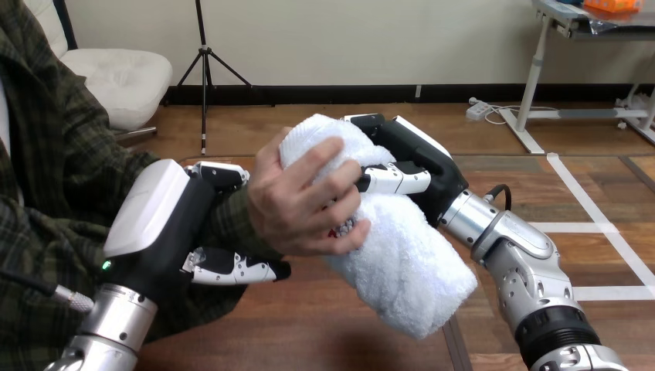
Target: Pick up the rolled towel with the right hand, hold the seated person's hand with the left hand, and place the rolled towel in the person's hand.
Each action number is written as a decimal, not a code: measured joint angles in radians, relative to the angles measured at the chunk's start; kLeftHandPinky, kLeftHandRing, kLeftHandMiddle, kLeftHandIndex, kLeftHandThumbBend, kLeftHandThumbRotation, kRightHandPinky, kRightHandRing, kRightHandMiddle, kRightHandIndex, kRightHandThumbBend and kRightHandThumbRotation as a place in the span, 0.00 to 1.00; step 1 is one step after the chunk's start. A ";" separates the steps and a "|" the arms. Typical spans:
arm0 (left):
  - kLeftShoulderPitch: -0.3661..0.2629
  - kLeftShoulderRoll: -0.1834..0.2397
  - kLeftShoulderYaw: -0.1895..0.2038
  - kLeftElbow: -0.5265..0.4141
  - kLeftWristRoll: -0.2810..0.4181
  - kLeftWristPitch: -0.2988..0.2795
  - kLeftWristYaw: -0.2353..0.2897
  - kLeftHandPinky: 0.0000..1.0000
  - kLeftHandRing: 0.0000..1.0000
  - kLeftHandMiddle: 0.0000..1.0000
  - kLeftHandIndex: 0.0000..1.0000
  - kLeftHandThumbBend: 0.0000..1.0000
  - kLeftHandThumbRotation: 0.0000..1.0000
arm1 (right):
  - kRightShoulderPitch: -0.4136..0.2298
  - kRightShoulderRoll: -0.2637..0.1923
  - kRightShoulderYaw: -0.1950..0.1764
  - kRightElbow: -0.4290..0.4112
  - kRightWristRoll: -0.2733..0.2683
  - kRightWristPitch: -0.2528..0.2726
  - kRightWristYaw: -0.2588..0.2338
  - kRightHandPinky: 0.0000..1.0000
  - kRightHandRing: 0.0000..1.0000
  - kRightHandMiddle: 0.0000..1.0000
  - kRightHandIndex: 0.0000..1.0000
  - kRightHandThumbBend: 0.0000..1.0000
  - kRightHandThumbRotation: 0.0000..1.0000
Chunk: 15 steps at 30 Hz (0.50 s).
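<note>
Bare table (309, 332) lies under both hands. The rolled towel (402, 263) hangs tilted above its middle, with the right hand (417, 158) curled on the top part and the person's hand (301, 205) gripping it from the left. The left hand (162, 228) curls round the person's wrist (232, 220).

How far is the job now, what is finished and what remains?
Done: the right hand has the rolled towel, fingers curled round it, and the left hand is clasped round the person's wrist. In hand: the person's hand grips the towel's upper part, so both hold it. Left: the right hand should probably let go.
</note>
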 measured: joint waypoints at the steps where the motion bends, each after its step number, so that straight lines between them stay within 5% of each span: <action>1: 0.001 -0.001 -0.001 0.000 0.000 0.000 -0.001 0.19 0.23 0.31 0.32 0.92 0.00 | 0.000 0.001 0.000 0.000 0.000 0.000 -0.001 0.06 0.11 0.22 0.27 0.70 0.00; 15: 0.013 -0.005 -0.009 0.006 0.001 -0.001 -0.002 0.21 0.25 0.32 0.32 0.93 0.00 | 0.000 0.012 0.001 0.000 0.000 0.000 -0.017 0.06 0.11 0.22 0.28 0.69 0.00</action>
